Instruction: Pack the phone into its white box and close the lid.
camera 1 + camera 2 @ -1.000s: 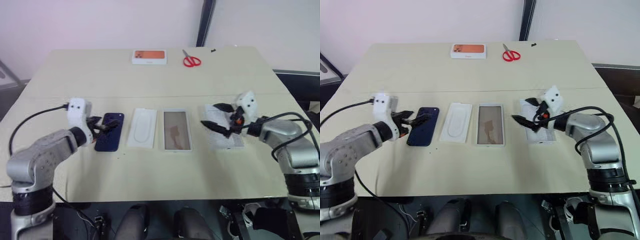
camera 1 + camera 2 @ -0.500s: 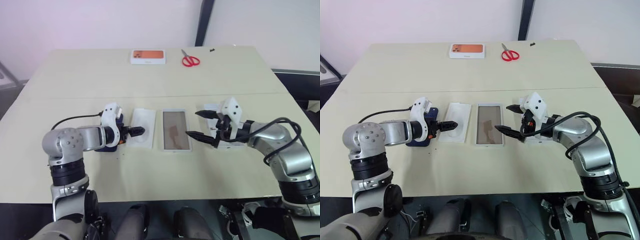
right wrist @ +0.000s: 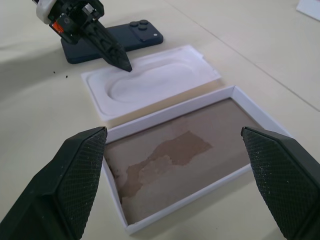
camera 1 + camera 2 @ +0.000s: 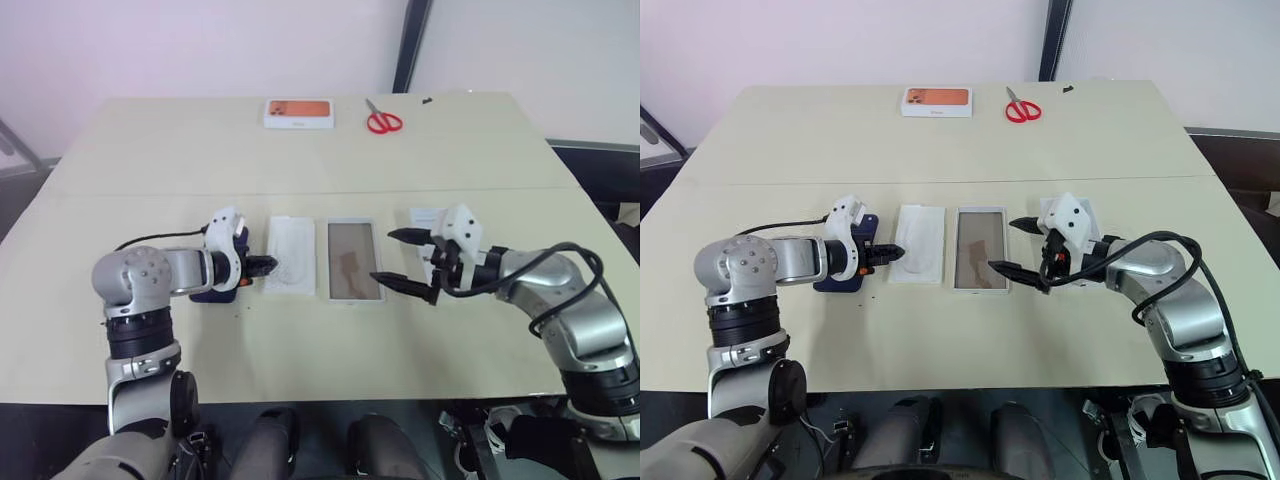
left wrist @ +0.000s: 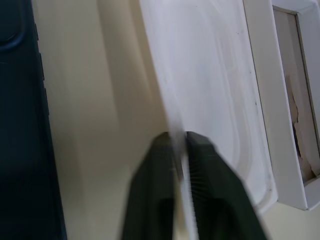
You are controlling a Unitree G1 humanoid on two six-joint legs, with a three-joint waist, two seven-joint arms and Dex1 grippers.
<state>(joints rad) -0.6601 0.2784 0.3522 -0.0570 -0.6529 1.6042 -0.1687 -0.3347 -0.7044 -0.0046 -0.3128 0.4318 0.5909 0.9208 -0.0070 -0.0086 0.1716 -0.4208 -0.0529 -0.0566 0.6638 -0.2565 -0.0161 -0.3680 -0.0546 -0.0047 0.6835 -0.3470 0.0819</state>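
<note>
Phone (image 3: 125, 38) lay flat on its face towards the left edge of the table (image 4: 940, 340), camera cluster up, with nothing holding it. Just beside it, the left gripper (image 4: 892, 252) had its fingers pinched shut on the near long edge of the flat white insert (image 4: 923, 240), not on the phone. Next over sat the white box (image 4: 981, 262), open and empty, and the right gripper (image 4: 1001, 245) hung with its fingers spread wide over that tray's right rim, holding nothing. The lid (image 4: 425, 216) lay beyond it, partly hidden by the arm.

The likeliest trouble, to my eye, was that thin pinch: the insert might slip out or flex when lifted, or swing into the phone or the tray (both lay close by) and knock them askew. The wide right fingers could also nudge the light tray if they dropped. The phone was not yet in the box.

Counted: one phone, one tray, one lid, one insert, one white box with orange print (image 4: 936, 101) and one pair of red scissors (image 4: 1021, 108), these last two by the far edge
</note>
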